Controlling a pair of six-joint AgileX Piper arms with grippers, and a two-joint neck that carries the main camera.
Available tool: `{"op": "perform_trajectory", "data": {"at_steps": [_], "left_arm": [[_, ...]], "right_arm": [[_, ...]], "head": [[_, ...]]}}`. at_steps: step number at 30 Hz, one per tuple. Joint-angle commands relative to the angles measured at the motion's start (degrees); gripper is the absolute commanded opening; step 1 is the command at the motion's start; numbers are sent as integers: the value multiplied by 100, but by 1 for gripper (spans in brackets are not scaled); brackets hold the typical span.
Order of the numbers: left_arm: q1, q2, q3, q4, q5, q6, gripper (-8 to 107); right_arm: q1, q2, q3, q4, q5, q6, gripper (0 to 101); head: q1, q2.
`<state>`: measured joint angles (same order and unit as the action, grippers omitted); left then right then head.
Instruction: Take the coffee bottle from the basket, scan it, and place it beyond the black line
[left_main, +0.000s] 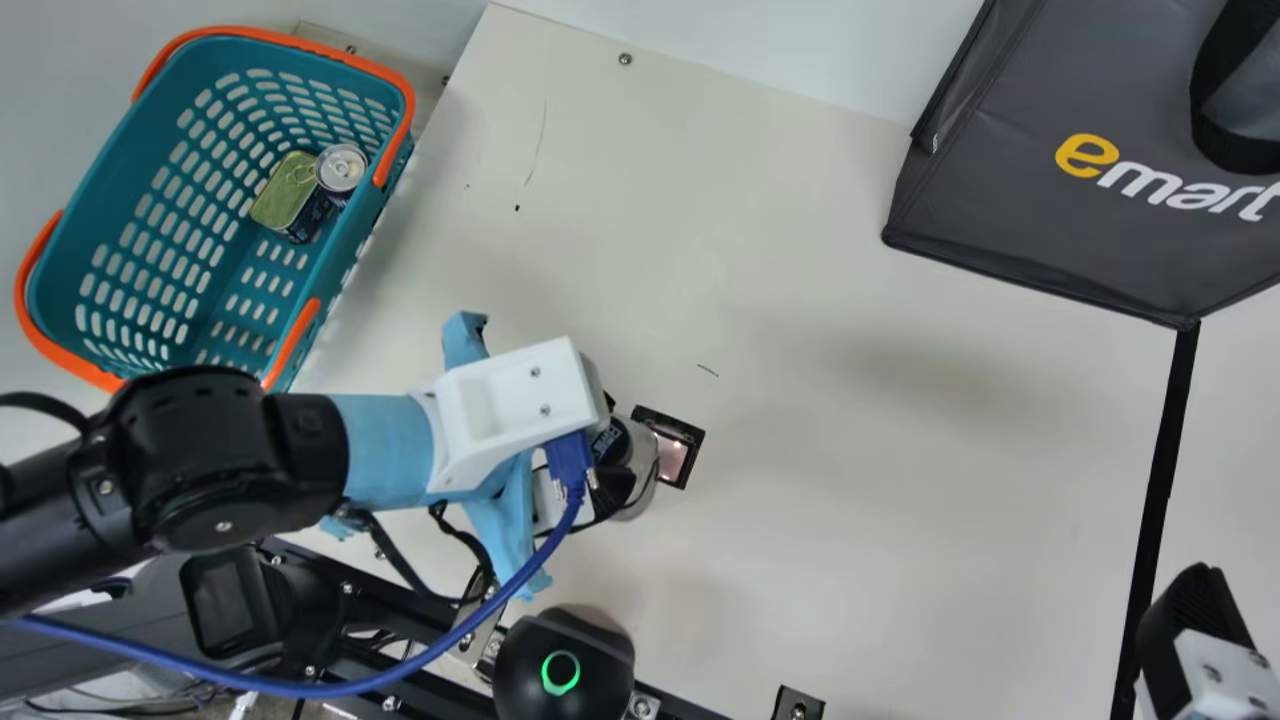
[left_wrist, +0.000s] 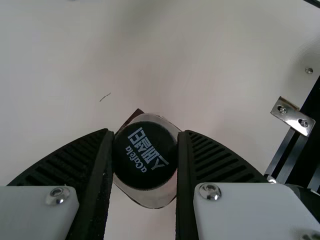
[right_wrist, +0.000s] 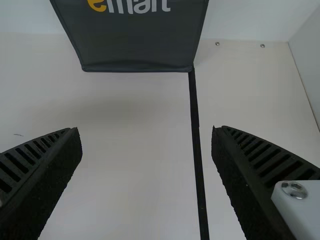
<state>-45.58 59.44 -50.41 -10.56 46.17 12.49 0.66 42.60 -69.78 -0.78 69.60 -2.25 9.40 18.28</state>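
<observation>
Coffee bottle (left_wrist: 151, 196) is pinched between the jaws of my left gripper (left_main: 613, 446). They press on both sides of its black cap (left_wrist: 145, 155), narrow enough to hug it. The cap points back toward my wrist, and the clear bottom points away. I can't tell if that bottom touches the worktop (left_main: 860, 480).

Just beside the bottle, past the tips of my left jaws, is the little scanner window (left_main: 673, 456). It has a dark frame and shines pink. Near those same jaws is a round black thing (left_main: 565, 668) with a green ring glowing on top.

Well apart from my left jaws is the blue-green basket (left_main: 150, 240) with orange handles. In it, a flat tin (left_main: 284, 190) and a round can (left_main: 341, 168) are side by side. The bottle is on the basket's side of the black line (right_wrist: 195, 125).

My right gripper (left_main: 1196, 630) has its jaws wide, with nothing between them. The black line runs below their gap. Out past their tips is the big dark gray bag (right_wrist: 132, 42), near one end of the line.
</observation>
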Motion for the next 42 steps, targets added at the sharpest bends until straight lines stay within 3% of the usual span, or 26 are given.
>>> {"op": "perform_trajectory", "data": {"at_steps": [1,19,42], "left_arm": [[-31,-12,54,19,-29,-29,10],[-161,153,187,111,-333,-138,10],[-77,1525,-865,-41,-858,587,10]], "right_arm": [[0,0,0,0,0,0,91],[0,0,0,0,0,0,91],[0,0,0,0,0,0,91]], "head": [[-148,14],[-148,14],[-148,14]]}}
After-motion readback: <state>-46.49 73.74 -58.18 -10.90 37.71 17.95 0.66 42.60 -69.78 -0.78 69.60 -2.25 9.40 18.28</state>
